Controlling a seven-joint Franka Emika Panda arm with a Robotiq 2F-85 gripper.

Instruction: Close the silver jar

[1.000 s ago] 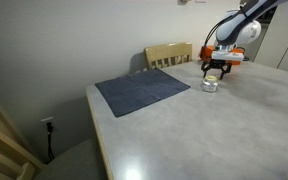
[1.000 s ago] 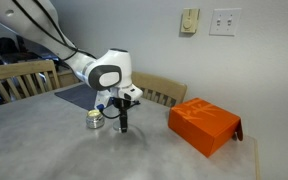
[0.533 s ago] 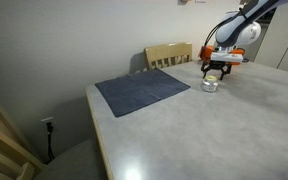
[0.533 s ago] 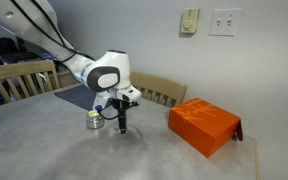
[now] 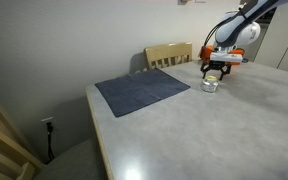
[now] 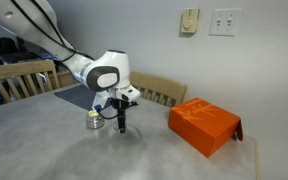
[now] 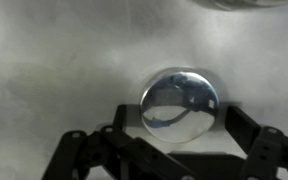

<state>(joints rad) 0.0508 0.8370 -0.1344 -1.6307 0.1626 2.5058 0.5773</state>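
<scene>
The silver jar (image 6: 93, 120) stands on the grey table, small, round and shiny, with a yellowish top; it also shows in an exterior view (image 5: 210, 85). My gripper (image 6: 121, 126) points straight down at the table just beside the jar. In the wrist view a round shiny silver lid (image 7: 179, 100) lies flat on the table between my spread fingers (image 7: 179, 112). The fingers stand on either side of the lid with gaps, so the gripper is open. A curved shiny rim at the top edge of the wrist view (image 7: 239, 3) looks like the jar.
An orange rectangular box (image 6: 205, 124) lies on the table away from the jar. A dark grey cloth mat (image 5: 142, 91) lies near the table's wall-side edge. Wooden chairs (image 5: 169, 54) (image 6: 159, 90) stand at the table.
</scene>
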